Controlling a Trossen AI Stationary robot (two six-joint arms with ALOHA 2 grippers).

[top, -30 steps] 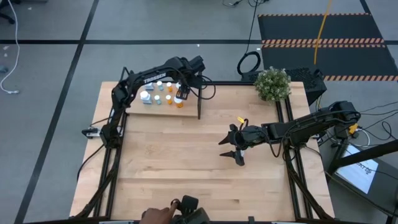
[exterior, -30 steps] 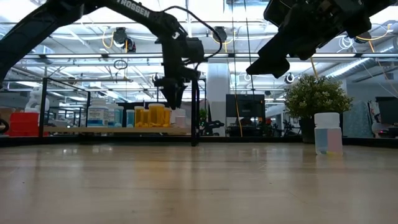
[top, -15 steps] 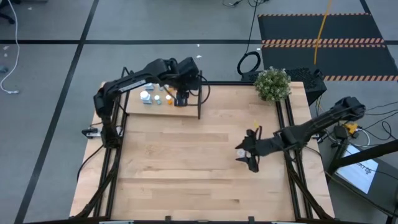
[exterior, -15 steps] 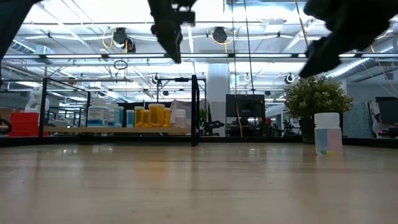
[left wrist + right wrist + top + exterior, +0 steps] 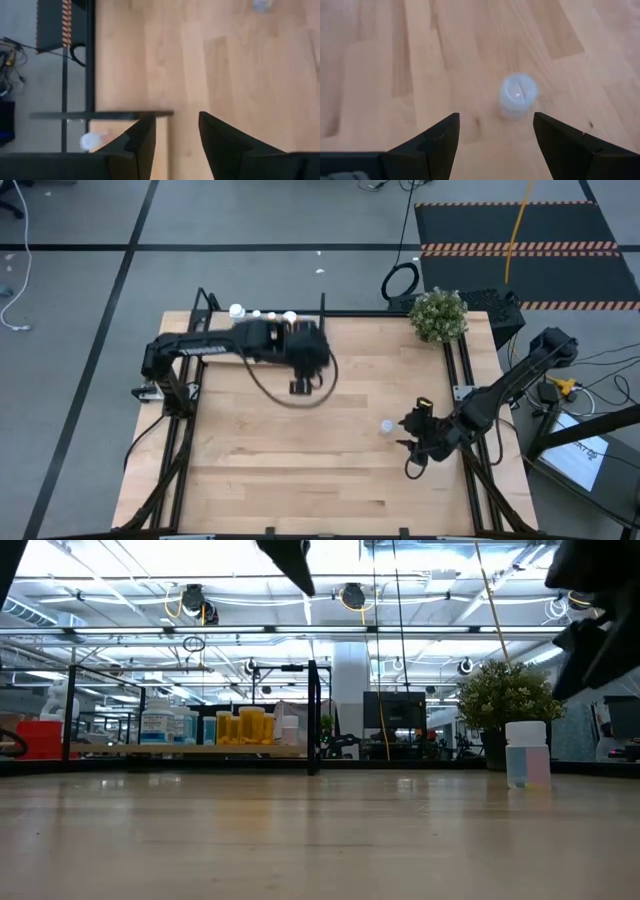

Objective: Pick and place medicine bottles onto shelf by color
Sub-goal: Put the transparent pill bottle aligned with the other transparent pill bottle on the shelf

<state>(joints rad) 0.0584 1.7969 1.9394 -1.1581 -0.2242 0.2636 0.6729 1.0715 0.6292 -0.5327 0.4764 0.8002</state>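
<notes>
Bottle [image 5: 518, 93] stands apparently just ahead of the wide, empty right hand [image 5: 495, 132].

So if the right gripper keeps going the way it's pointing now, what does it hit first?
Probably the small pale blue bottle with a white cap, standing upright on the wooden tabletop. It sits ahead of the open right gripper, roughly in line with the gap between the fingers, though depth is hard to judge.

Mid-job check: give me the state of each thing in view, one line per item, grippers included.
Left gripper: open, empty, above the table in front of the shelf.
Right gripper: open, empty, pointed at the pale blue bottle.
Pale blue bottle: upright on the table, untouched.
Shelf: bottles upright on it.
Orange bottles: upright, grouped on the shelf.
</notes>
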